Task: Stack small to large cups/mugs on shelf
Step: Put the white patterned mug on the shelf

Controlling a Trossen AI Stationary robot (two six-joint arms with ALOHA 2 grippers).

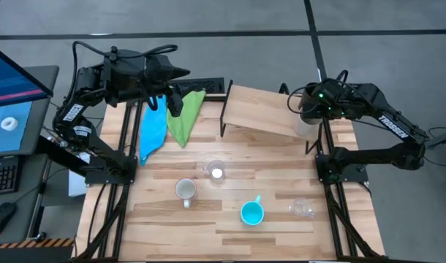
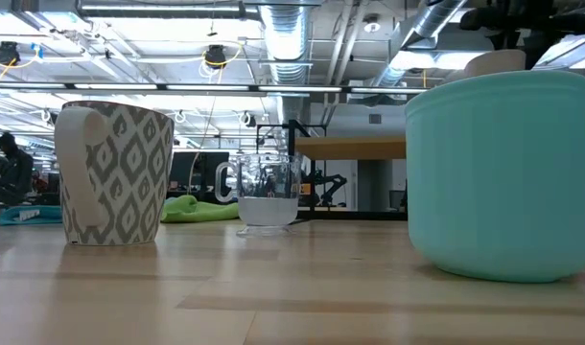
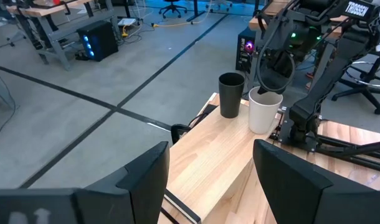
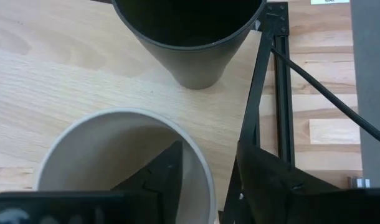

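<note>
The right gripper is hanging over the far right corner of the shelf, its fingers straddling the rim of the beige tumbler: one finger is reaching inside the cup, the other is sitting outside the wall. They are set narrowly about that rim, but whether they are actually pinching it cannot be told. Directly under the claw the tumbler is standing upright on the light-wood board, a plain, thin-walled, off-white cup with an open mouth. Just beyond it, close by but apart, the tall black cup is also standing upright, matte and slightly tapered.

Judging by this, the step in hand looks like handling the tumbler at the large end of the row. The next move is calling for a firm rim grip and a straight vertical path, since the black cup is standing near enough to be knocked.

Farther from the claw, down on the table, the white handled mug, the cyan handled mug and two small clear cups are waiting, none yet on the shelf.

Well apart, the left gripper is idling over the far left of the table with its fingers spread wide and empty.
</note>
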